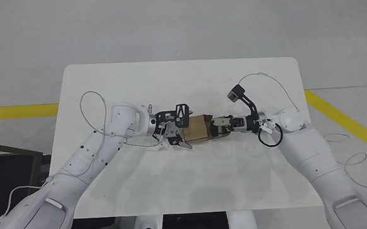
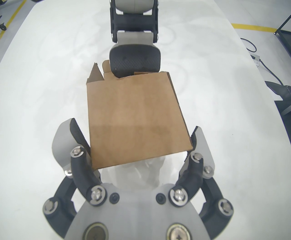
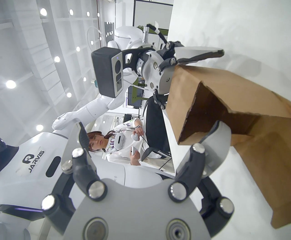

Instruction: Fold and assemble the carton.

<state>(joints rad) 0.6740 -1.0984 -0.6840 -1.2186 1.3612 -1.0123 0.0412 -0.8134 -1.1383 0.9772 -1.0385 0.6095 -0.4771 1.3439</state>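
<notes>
The brown carton [image 1: 200,127] is seen near the middle of the frame in the top view, slightly right of centre, over the white surface [image 1: 168,77] and between the two arms. It is partly formed. In the left wrist view a flat panel of the carton [image 2: 136,118] is turned toward the camera, and small flaps stand out at its far end. In the right wrist view an open end of the carton [image 3: 227,91] is shown, with a dark hollow inside and a ragged flap edge.

The left end effector [image 1: 183,131] is placed at the carton's left end in the top view. In its own wrist view the left end effector [image 2: 134,127] is spread wide, with the carton's near end between the fingers [image 2: 78,136]. Both pads are beside the carton's side edges, and the carton is not pinched across its width. One of its fingers [image 3: 200,54] is seen in the right wrist view lying along an outer face of the carton.

The right end effector [image 1: 217,126] is placed at the carton's right end in the top view. In its own wrist view the right end effector [image 3: 150,129] is spread, and one finger [image 3: 219,136] is laid at the mouth of the open end while the other stands well apart from the carton. Its dark pad [image 2: 135,60] is seen against the carton's far edge in the left wrist view.
</notes>
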